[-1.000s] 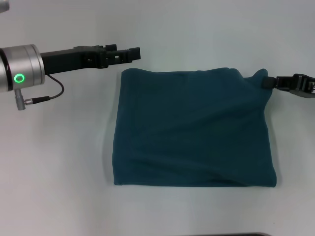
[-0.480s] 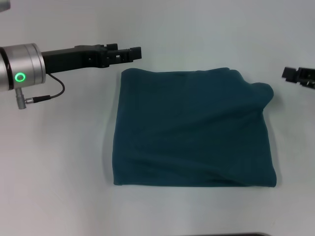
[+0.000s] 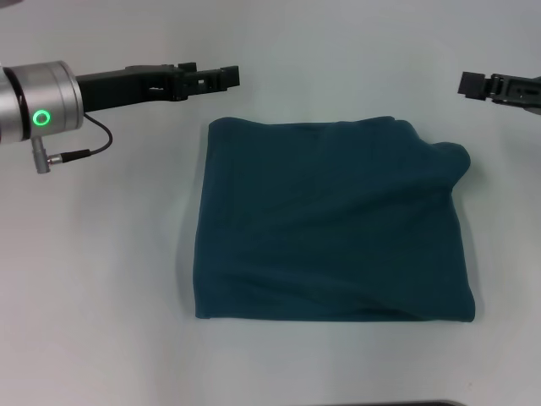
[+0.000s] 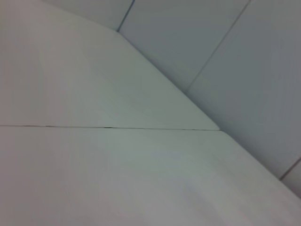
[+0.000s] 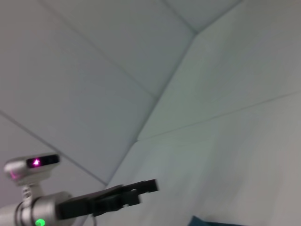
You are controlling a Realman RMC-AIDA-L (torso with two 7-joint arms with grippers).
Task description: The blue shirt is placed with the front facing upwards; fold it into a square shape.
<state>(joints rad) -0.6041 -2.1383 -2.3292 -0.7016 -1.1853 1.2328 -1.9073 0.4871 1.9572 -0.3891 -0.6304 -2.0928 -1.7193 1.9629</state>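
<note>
Blue shirt (image 3: 334,224) lying folded into near-square on white surface (image 3: 101,296), small bump sticking out at far right corner. Left gripper (image 3: 226,76) hovering beyond far left corner, right gripper (image 3: 467,84) off far right; left fingers open, right fingers opening. Fold looking complete.

left tool (image 5: 153,185) low over white table (image 5: 235,155) | blue shirt (image 5: 207,222) edge barely visible, probably | walls behind
</note>
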